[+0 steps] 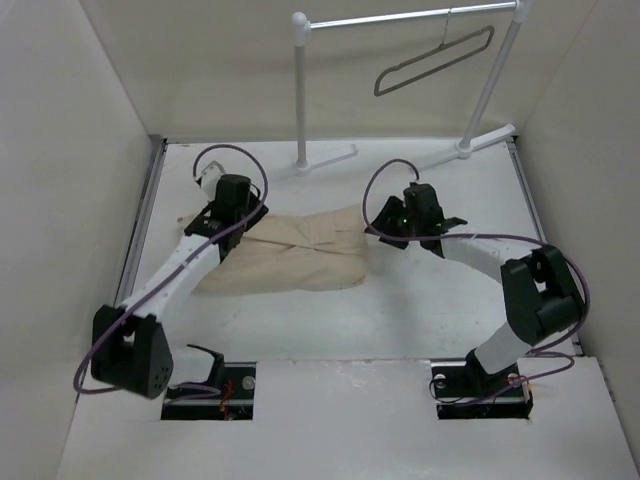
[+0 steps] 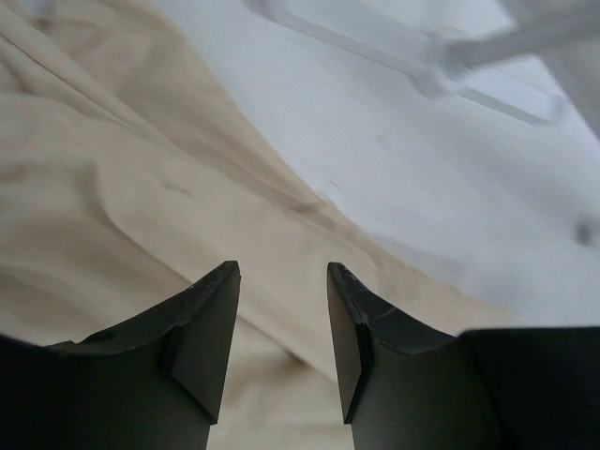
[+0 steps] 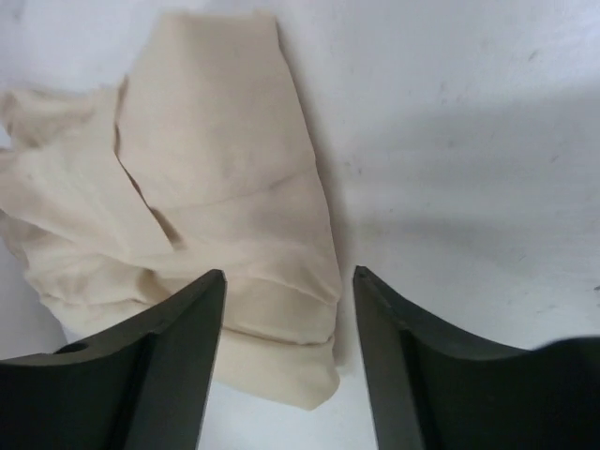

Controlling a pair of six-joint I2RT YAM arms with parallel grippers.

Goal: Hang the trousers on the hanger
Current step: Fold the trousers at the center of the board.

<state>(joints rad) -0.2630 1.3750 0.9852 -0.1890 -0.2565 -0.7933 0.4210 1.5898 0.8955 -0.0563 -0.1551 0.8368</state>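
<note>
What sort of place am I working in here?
Likely a lab test cell: white table boxed in by plain panels, a small white rack with a grey hanger, beige trousers laid out.

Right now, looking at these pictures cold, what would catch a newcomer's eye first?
The beige trousers lie crumpled across the middle of the table. The left hand hangs open over the cloth, and the right hand is open by its other end. At the back, a thin grey hanger hangs tilted from the white rack.
</note>
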